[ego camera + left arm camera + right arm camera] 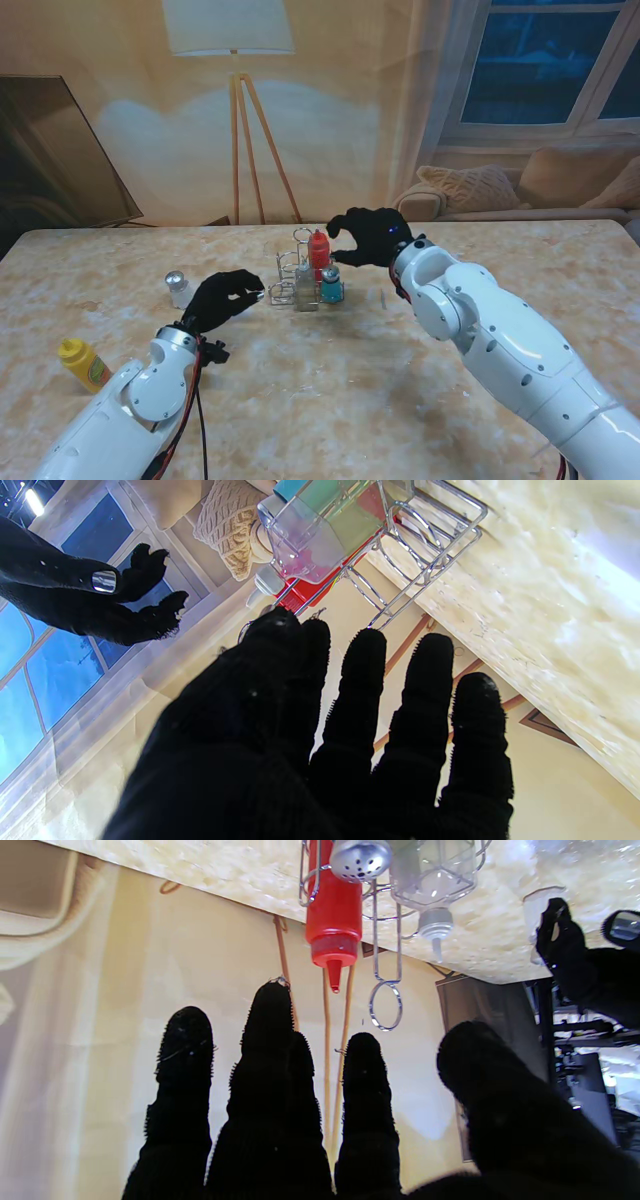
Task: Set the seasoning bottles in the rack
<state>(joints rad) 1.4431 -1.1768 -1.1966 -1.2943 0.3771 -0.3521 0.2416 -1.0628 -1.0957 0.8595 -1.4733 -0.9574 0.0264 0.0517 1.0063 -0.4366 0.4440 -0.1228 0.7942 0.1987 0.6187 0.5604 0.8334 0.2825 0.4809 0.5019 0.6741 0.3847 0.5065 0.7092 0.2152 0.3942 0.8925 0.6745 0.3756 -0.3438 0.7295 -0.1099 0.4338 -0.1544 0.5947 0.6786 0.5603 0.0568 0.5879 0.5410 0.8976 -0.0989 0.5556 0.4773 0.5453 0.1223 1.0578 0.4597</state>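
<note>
Two bottles are still loose on the worktop [480, 250]. The yellow bottle [83, 364] stands in the lower left of the stand view, well apart from the rack [290, 268] at mid-frame. The shaker [178, 289] stands nearer the rack, just left of the left robot hand [225, 297].

The yellow one looks like a soft plastic squeeze bottle with a label. I'd guess it is light and gives under pressure, so a gentle wrap around the middle of its body should suit it, clear of the cap. The shaker is a small clear jar with a silver domed cap. It is probably hard, smooth and a bit slippery, and short enough to tip, so I'd take it low around the body from the side.

The rack is thin chrome wire with a ring handle. It already holds a red bottle [318, 252], a clear bottle [305, 290] and a teal jar [331, 287], all upright. It likely slides easily if bumped.

The left robot hand hovers just beside the rack's left edge, fingers loosely spread around nothing. The right robot hand [370, 236] hangs by the red bottle's top, fingers curved and apart, also empty.
</note>
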